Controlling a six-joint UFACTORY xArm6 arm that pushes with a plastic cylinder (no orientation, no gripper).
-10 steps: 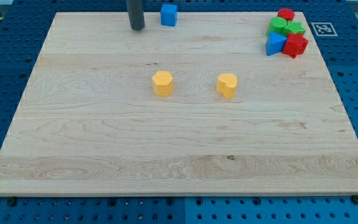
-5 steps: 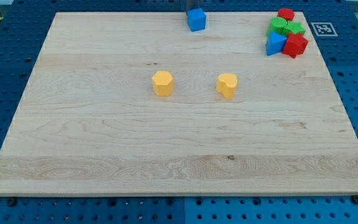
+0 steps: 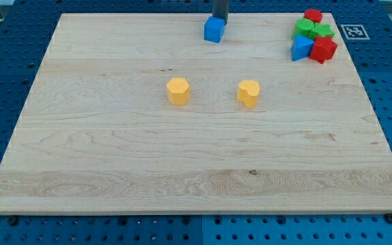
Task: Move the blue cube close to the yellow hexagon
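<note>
The blue cube (image 3: 214, 30) sits near the view's top edge of the wooden board (image 3: 114, 156), a little right of centre. My tip (image 3: 220, 21) is just above it toward the view's top, touching or nearly touching its upper right side. The yellow hexagon (image 3: 177, 90) lies toward the view's bottom and left of the cube, near the board's middle. The two are well apart.
A yellow heart-like block (image 3: 248, 93) lies right of the hexagon. At the top right corner is a cluster: a red block (image 3: 313, 15), two green blocks (image 3: 305, 27) (image 3: 322, 31), a blue triangle (image 3: 301, 47), a red block (image 3: 324, 50). A printed marker (image 3: 352, 31) lies beside them.
The blue cube slid to the view's right along the top edge, then slightly down. My tip went from left of the cube to just above it. The yellow blocks have not moved.
</note>
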